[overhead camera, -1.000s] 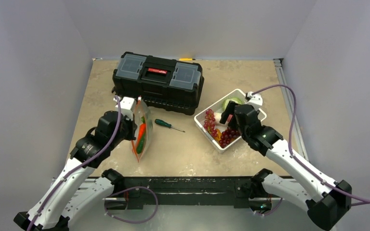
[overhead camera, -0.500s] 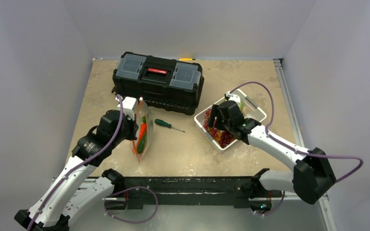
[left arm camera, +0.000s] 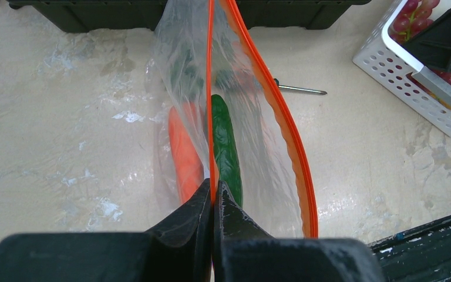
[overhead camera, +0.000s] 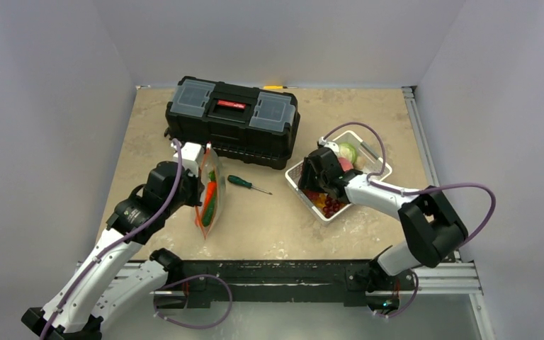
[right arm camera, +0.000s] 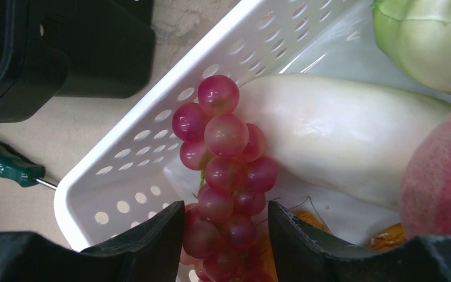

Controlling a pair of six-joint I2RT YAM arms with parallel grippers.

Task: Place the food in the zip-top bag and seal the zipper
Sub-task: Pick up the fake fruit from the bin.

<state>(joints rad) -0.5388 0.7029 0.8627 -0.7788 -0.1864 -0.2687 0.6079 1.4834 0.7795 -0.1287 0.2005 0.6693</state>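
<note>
The left end effector [left arm camera: 213,183] is pinching fully closed on the zipper [left arm camera: 282,126] of the zip-top bag [left arm camera: 252,70], which is standing open-mouthed on the surface [left arm camera: 64,117] with the carrot [left arm camera: 183,150] and cucumber [left arm camera: 225,147] lying inside. Farther out, the right end effector [right arm camera: 225,207] is reaching into the white basket [right arm camera: 147,141], its jaws standing half apart and straddling the grape bunch [right arm camera: 226,135], with the peach [right arm camera: 440,170] and cabbage [right arm camera: 428,41] sitting beside it. A black toolbox [overhead camera: 232,120] is sitting behind.

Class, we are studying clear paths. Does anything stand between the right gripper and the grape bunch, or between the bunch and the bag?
Nothing visible separates the right gripper from the grape bunch: its fingers straddle it. Toward the zip-top bag, the basket wall and a screwdriver flat on the table stand between; lifting would likely clear both.
</note>
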